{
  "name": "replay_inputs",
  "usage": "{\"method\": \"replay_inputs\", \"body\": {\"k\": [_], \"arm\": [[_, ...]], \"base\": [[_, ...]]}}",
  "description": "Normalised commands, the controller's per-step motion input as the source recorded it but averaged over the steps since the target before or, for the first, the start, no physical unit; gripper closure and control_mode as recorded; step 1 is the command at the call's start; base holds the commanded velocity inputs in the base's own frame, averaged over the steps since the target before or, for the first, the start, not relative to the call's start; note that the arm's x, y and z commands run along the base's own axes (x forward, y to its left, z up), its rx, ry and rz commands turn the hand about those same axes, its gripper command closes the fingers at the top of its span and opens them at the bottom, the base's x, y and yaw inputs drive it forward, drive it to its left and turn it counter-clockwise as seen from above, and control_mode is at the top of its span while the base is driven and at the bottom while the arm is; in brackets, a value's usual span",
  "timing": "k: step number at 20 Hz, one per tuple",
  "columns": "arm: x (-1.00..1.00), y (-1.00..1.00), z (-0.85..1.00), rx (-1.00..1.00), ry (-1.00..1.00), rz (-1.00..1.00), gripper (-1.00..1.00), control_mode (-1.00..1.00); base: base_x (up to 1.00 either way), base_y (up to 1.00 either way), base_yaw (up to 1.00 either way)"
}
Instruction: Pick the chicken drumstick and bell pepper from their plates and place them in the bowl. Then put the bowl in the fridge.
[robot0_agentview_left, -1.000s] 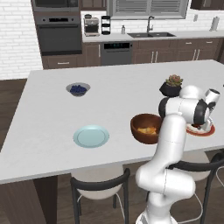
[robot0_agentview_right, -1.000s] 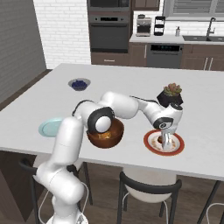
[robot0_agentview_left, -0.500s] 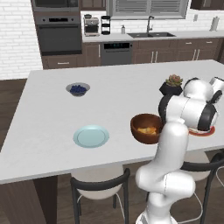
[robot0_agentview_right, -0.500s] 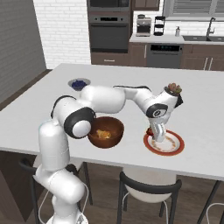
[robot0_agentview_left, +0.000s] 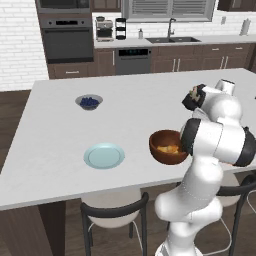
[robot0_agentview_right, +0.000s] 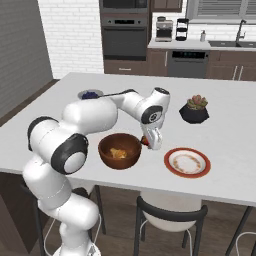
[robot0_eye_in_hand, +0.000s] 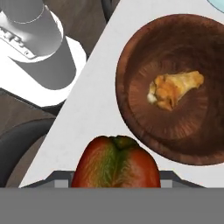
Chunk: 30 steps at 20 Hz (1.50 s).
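End effector (robot0_agentview_right: 149, 142) grips the bell pepper (robot0_eye_in_hand: 116, 162) just beside the bowl (robot0_agentview_right: 119, 150), above the tabletop (robot0_agentview_right: 225, 117). Released now, the pepper would likely miss the rim. The hand view shows the chicken drumstick (robot0_eye_in_hand: 175, 89) inside; the right base view shows the emptied red-rimmed plate (robot0_agentview_right: 187, 162).

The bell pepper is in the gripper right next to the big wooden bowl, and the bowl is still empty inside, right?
Not quite. The bell pepper is in the gripper beside the wooden bowl, but the bowl isn't empty: the chicken drumstick already lies in it. The hand view shows this best.
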Motion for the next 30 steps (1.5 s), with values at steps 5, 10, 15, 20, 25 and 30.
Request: {"method": "replay_inputs", "body": {"k": [5,10,15,20,25,30], "arm": [[0.16,1.0,0.0,0.0,0.01,0.01,1.0,-1.0],[0.36,1.0,0.0,0.0,0.03,0.0,1.0,-1.0],[0.48,0.4,-0.38,-0.01,0.01,0.03,1.0,-1.0],[0.03,0.0,-0.49,-0.01,0.0,0.07,1.0,-1.0],[0.05,-0.01,-0.27,0.0,0.0,0.07,1.0,-1.0],[0.17,0.0,-0.12,0.0,0.0,0.07,-1.0,-1.0]], "base": [[0.0,0.0,0.0],[0.0,0.0,0.0],[0.0,0.0,0.0],[0.0,0.0,0.0],[0.0,0.0,0.0],[0.0,0.0,0.0]]}}
